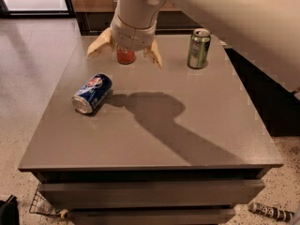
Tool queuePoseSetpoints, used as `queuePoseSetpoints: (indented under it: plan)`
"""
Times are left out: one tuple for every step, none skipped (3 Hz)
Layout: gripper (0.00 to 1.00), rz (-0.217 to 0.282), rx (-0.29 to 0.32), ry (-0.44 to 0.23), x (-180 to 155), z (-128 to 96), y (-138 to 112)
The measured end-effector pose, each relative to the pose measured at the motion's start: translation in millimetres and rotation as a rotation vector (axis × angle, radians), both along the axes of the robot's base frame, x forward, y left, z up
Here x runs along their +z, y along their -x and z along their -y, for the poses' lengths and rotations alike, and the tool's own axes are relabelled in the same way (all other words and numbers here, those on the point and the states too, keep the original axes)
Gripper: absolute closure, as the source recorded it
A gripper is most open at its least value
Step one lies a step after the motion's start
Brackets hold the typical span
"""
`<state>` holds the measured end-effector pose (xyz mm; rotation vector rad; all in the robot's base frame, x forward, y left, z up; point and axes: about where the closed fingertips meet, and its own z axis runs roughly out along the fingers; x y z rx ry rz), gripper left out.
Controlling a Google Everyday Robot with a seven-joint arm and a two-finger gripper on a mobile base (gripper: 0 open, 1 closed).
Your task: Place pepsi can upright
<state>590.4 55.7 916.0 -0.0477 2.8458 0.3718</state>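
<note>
The pepsi can (92, 93), dark blue with a round logo and a silver end, lies on its side on the left part of the grey table (187, 125). My gripper (125, 55) hangs above the back of the table, up and to the right of the can and apart from it. Its two tan fingers (99, 43) are spread wide and hold nothing.
A red can (125, 56) stands upright at the back, seen between my fingers. A green can (198, 48) stands upright at the back right. My arm casts a large shadow across the table's middle. The table's left edge drops to a speckled floor (28, 78).
</note>
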Motion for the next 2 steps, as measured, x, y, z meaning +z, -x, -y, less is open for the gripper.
queuePoseSetpoints:
  plan:
    - [0.00,-0.028,-0.008,-0.025,-4.1,-8.4,3.0]
    - [0.00,-0.091,-0.057,-0.062,-11.3,-25.7,5.7]
